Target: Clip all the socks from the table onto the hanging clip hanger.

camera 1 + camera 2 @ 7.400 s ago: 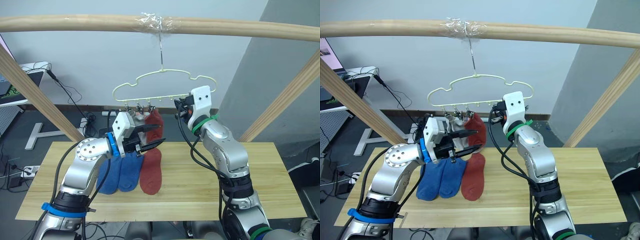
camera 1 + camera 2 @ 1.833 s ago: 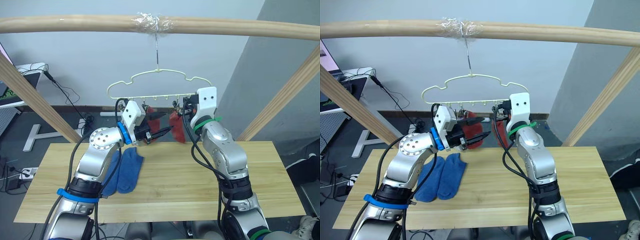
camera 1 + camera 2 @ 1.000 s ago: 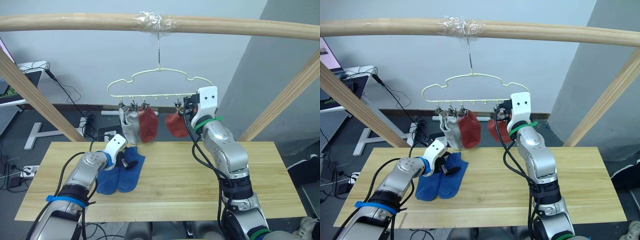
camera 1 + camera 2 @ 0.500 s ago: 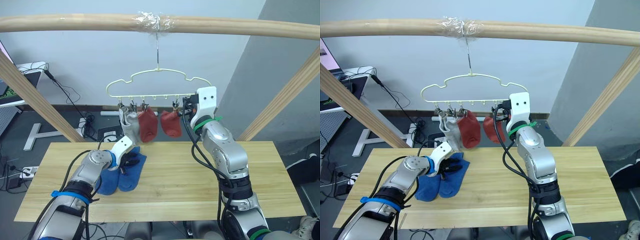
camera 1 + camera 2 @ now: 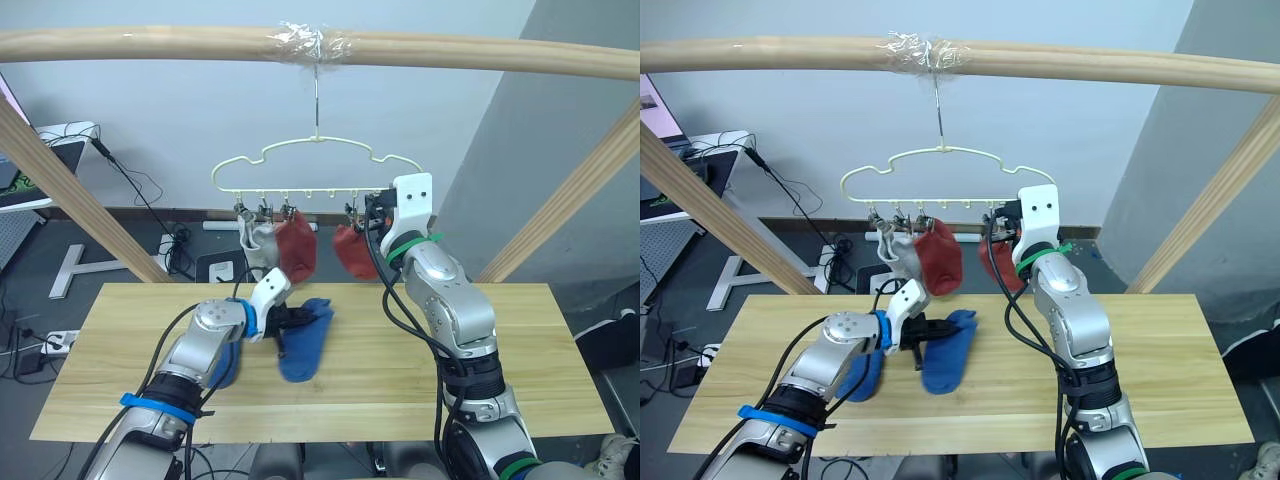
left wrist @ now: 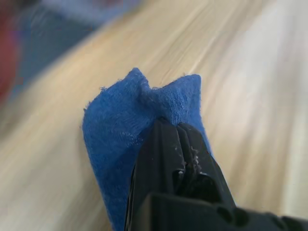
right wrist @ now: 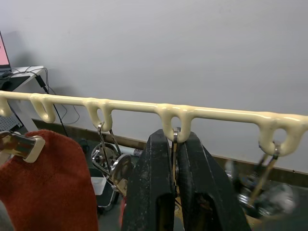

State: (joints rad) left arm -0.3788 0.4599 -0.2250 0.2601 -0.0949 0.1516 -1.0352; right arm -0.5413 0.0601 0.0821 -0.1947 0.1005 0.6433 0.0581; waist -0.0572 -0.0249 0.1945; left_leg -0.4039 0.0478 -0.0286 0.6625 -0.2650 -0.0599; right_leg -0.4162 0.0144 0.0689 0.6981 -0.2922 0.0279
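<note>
Since half a second ago, my left gripper (image 5: 285,322) has dragged one blue sock (image 5: 303,343) off its mate toward the middle of the table (image 5: 520,350); the other blue sock (image 5: 224,362) lies behind my left forearm, near the table's left side. In the left wrist view my fingers are clenched on a bunched fold of blue fabric (image 6: 139,113), the cloth puckering up around the tips. The rest of the sock trails limp from the pinch, its far end lying on or just over the planks.

My right gripper (image 7: 174,159) is up at the clip hanger (image 5: 315,170), fingers closed around the wire of one small metal clip hanging from a loop in the bottom bar. Just beside it on the bar hang the second rust-red sock (image 5: 352,250), then, further left, the first rust-red sock (image 5: 295,250) and the two light grey socks (image 5: 257,243), all four already clipped. The hanger hangs by its hook from a taped spot on the wooden pole (image 5: 150,42).

The sock looks light and floppy, with nothing stiff in it. It will sag and fold wherever I am not holding it. My judgement is that the cuff edge is the place to grip, with a little fabric standing proud of my fingertips so a clip can bite it. The hanger swings freely, so it will likely need steadying.
</note>
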